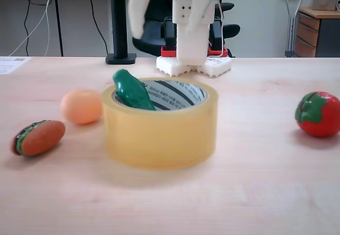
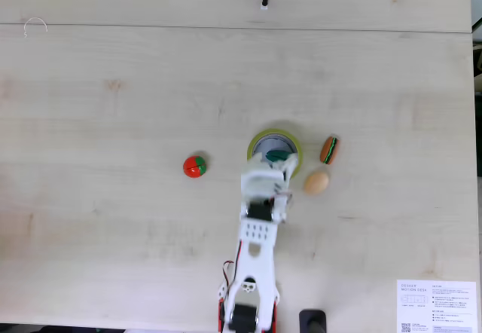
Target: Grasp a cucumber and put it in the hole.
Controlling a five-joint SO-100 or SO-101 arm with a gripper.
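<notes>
The glossy dark-green cucumber (image 1: 130, 89) (image 2: 280, 154) leans inside the hole (image 1: 178, 94) of the big yellowish tape roll (image 1: 159, 134) (image 2: 260, 139). Its upper end pokes above the roll's left rim in the low fixed view. My white gripper (image 1: 167, 30) (image 2: 275, 169) hovers above the roll's arm-side rim, clear of the cucumber. It is open, with nothing between its fingers. The roll's wall hides the cucumber's lower part.
An orange ball (image 1: 81, 106) (image 2: 316, 182) and an orange-brown toy with green trim (image 1: 37, 137) (image 2: 329, 149) lie close to one side of the roll. A red tomato toy (image 1: 319, 114) (image 2: 194, 166) sits on the other side. A printed sheet (image 2: 437, 307) lies by the arm's base (image 1: 194, 65).
</notes>
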